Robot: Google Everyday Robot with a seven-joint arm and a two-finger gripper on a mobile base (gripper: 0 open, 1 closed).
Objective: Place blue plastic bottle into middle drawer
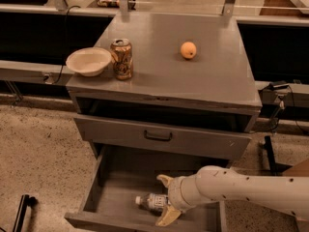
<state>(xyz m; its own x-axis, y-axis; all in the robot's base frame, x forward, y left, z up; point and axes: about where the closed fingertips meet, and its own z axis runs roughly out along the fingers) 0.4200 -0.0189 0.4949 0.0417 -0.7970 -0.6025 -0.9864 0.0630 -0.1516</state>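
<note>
The blue plastic bottle (pixel 151 201) lies on its side on the floor of the pulled-out middle drawer (pixel 118 185), white cap pointing left. My gripper (pixel 165 198) reaches into the drawer from the right on its white arm. Its fingers are spread open, one fingertip (pixel 164 180) behind the bottle and one (pixel 167 217) in front of it near the drawer's front wall. The bottle's right end sits between the fingers, and it rests on the drawer floor.
On the cabinet top stand a gold-brown drink can (pixel 122 58), a white bowl (pixel 88 61) and an orange (pixel 188 50). A partly open drawer with a black handle (pixel 158 137) is above the open drawer. Speckled floor lies to the left.
</note>
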